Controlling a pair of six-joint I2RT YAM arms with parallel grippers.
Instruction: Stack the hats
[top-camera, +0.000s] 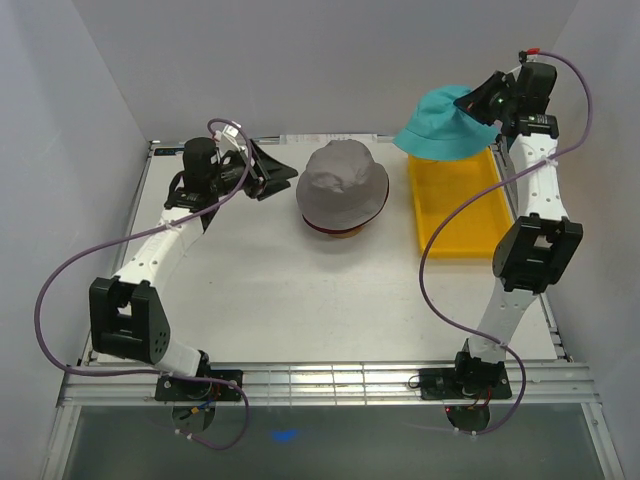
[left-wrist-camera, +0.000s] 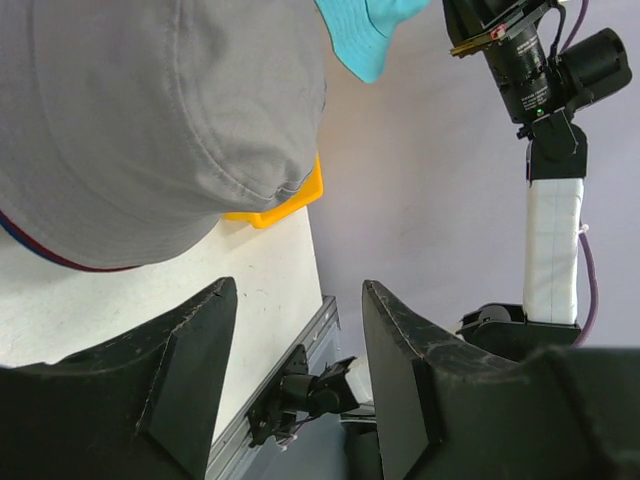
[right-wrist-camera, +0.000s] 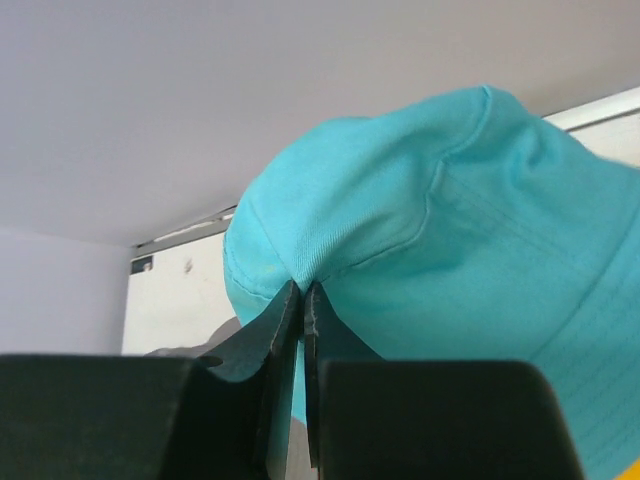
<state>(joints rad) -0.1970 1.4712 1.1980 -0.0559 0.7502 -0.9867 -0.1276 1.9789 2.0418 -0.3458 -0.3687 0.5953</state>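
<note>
A light grey hat (top-camera: 343, 183) tops a pile at the table's middle, with a dark red brim (top-camera: 322, 231) showing under it. The grey hat fills the upper left of the left wrist view (left-wrist-camera: 150, 110); thin red and blue edges peek out under its brim there. My right gripper (top-camera: 478, 100) is shut on a fold of the teal hat (top-camera: 440, 127) and holds it in the air over the far end of the yellow tray. In the right wrist view the jaws (right-wrist-camera: 302, 290) pinch the teal fabric (right-wrist-camera: 450, 250). My left gripper (top-camera: 285, 172) is open and empty, just left of the pile.
The yellow tray (top-camera: 455, 205) lies at the right of the table; its corner shows in the left wrist view (left-wrist-camera: 285, 205). A brownish base (top-camera: 347, 235) shows under the pile's near edge. Grey walls close in the back and sides.
</note>
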